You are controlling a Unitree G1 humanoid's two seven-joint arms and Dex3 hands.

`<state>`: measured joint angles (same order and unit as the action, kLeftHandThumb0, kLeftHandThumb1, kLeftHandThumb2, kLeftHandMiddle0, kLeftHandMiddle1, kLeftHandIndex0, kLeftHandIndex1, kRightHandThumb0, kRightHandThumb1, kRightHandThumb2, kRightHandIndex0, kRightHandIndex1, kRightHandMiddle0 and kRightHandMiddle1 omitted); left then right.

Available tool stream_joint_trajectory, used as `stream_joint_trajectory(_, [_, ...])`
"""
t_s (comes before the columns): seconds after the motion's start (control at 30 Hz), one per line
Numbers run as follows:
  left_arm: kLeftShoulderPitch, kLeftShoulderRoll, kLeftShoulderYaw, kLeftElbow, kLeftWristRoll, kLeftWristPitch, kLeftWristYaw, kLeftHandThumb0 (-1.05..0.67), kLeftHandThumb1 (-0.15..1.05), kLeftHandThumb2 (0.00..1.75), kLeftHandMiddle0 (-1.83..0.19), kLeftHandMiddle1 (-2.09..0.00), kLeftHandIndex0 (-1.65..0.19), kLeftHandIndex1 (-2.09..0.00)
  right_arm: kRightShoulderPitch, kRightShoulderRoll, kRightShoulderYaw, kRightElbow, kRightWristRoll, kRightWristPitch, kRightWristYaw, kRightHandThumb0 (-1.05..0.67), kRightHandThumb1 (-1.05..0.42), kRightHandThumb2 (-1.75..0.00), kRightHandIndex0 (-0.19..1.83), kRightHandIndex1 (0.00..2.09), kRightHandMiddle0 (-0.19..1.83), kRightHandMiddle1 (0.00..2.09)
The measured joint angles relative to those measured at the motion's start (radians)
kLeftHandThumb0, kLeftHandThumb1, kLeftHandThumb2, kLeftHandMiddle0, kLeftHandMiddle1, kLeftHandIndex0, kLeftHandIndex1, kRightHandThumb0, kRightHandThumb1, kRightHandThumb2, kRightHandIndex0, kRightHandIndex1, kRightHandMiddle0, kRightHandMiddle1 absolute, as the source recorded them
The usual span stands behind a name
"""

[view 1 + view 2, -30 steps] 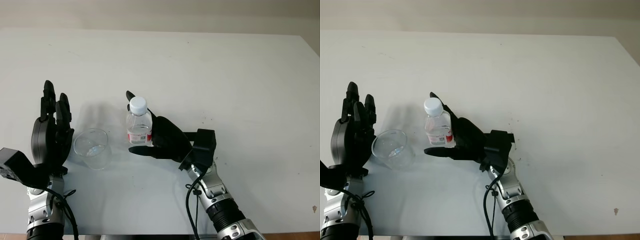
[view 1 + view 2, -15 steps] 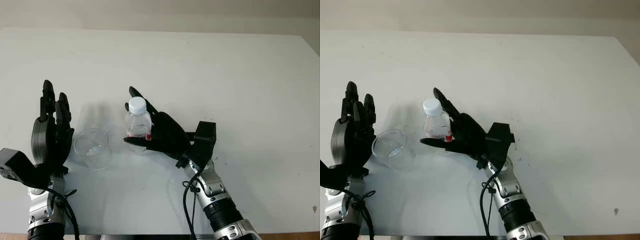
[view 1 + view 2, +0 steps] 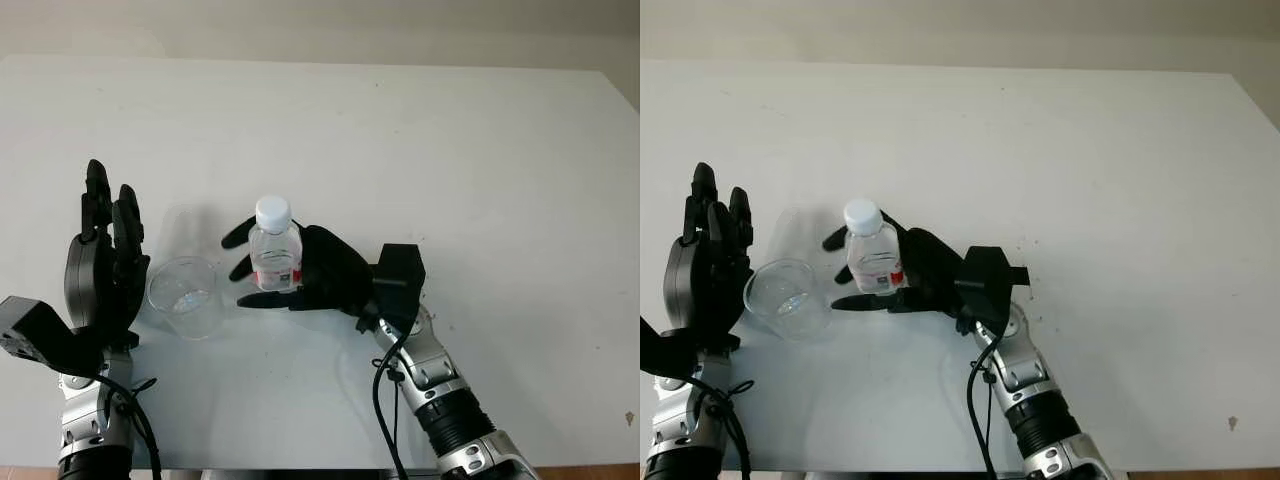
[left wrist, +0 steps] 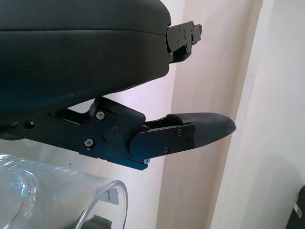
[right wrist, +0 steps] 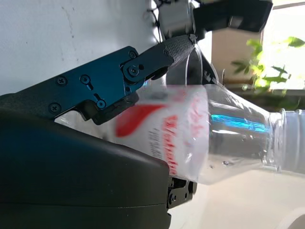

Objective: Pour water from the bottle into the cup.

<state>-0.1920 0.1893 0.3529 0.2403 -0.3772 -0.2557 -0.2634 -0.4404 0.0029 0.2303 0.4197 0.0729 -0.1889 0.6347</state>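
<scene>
A small clear bottle with a white cap and a red label stands upright near the middle of the white table. My right hand is closing around it, fingers curled past its left side and the thumb in front. The right wrist view has the bottle pressed against the palm. A clear plastic cup stands upright just left of the bottle. My left hand is open, held upright right beside the cup's left side. The cup's rim lies close under that hand in the left wrist view.
The table's far edge meets a pale wall at the back. Its right edge runs along the far right side.
My right hand's fingers have curled in around the bottle, from spread behind it to partly curled, still closing. The bottle, the cup and my left hand have stayed put.
</scene>
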Motion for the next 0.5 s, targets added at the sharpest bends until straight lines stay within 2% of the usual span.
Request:
stream_joint_trajectory(0.07, [-0.002, 0.0, 0.0, 0.004, 0.0, -0.001, 0.0, -0.72, 1.05, 0.53, 0.13, -0.05, 0.16, -0.06, -0.002, -0.002, 0.003, 0.006, -0.023, -0.022, -0.015, -0.59, -1.0, -0.07, 0.96, 2.03, 0.74, 2.06])
stream_joint_trajectory(0.1, [-0.002, 0.001, 0.0, 0.005, 0.0, -0.002, 0.0, -0.72, 1.05, 0.53, 0.14, -0.05, 0.16, -0.06, -0.003, -0.002, 0.005, 0.005, -0.038, -0.028, -0.03, -0.59, -1.03, -0.11, 1.17, 2.07, 0.97, 2.08])
stream_joint_trajectory(0.23, [-0.003, 0.001, 0.0, 0.006, 0.0, -0.004, -0.002, -0.72, 1.05, 0.53, 0.15, -0.05, 0.17, -0.05, -0.007, -0.003, 0.012, 0.002, -0.095, -0.07, -0.102, -0.54, -1.05, -0.35, 1.75, 2.09, 1.51, 2.09])
stream_joint_trajectory(0.37, [-0.003, 0.003, 0.001, 0.006, 0.0, -0.004, -0.005, -0.72, 1.05, 0.54, 0.14, -0.05, 0.16, -0.05, -0.002, -0.003, 0.004, 0.014, -0.125, -0.123, -0.19, -0.5, -1.05, -0.44, 1.83, 2.09, 1.68, 2.09])
stream_joint_trajectory(0.5, [-0.003, 0.005, 0.003, 0.008, 0.0, -0.004, -0.005, -0.72, 1.05, 0.53, 0.14, -0.05, 0.16, -0.06, 0.006, -0.002, -0.009, 0.022, -0.128, -0.157, -0.252, -0.49, -1.05, -0.46, 1.83, 2.09, 1.73, 2.09])
